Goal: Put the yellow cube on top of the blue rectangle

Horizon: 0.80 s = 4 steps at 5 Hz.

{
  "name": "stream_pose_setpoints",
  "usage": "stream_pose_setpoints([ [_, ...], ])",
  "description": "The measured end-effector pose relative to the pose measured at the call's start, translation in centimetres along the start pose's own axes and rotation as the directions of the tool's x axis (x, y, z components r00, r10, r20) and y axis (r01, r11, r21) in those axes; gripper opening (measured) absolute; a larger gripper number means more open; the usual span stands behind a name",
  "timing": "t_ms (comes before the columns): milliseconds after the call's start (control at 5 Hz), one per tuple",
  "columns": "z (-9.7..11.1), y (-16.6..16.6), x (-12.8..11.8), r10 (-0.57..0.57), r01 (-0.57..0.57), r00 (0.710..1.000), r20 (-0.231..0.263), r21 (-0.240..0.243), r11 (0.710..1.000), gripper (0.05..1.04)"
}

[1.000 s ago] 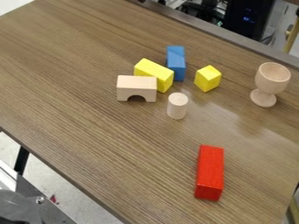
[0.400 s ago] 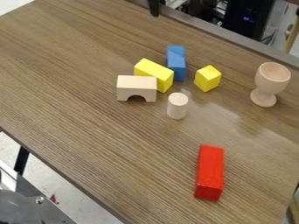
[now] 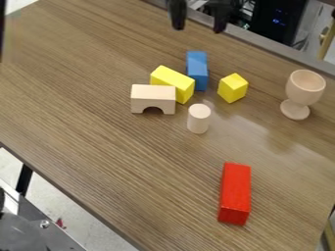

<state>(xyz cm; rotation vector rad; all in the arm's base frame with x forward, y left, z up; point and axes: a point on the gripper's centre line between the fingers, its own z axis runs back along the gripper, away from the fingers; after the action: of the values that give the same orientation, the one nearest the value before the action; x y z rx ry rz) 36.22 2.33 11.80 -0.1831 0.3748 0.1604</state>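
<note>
Yellow painted-wood cube, sitting on the brown tabletop, angled corner toward the camera, just beside the blue rectangular wooden block, which lies flat, its long side running away from the camera.

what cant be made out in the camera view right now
- The claw's upper part: camera view, cut off by the top edge.
- Lower left of the long yellow block: camera view, hidden behind the arch block.
- Whether the long yellow block touches the blue rectangle: camera view, the yellow block covers the spot where they meet or nearly meet.
- What the dark strip is: camera view, cut off by the left edge.
</note>
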Motion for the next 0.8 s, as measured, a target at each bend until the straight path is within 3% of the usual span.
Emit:
stream_pose_setpoints([
  [200, -1.1, -0.7, 0.4, -0.143, 0.146, 0.989, -0.042, 0.081, 0.986, 0.984],
  [400, -1.7, -1.2, 0.8, -0.277, 0.286, 0.956, -0.095, 0.100, 0.953, 0.984],
  [600, -3.4, -1.1, 1.1, -0.287, 0.289, 0.957, -0.027, 0.108, 0.951, 0.984],
  [800, -3.5, -1.6, 1.2, -0.242, 0.233, 0.968, 0.064, 0.117, 0.965, 0.984],
])
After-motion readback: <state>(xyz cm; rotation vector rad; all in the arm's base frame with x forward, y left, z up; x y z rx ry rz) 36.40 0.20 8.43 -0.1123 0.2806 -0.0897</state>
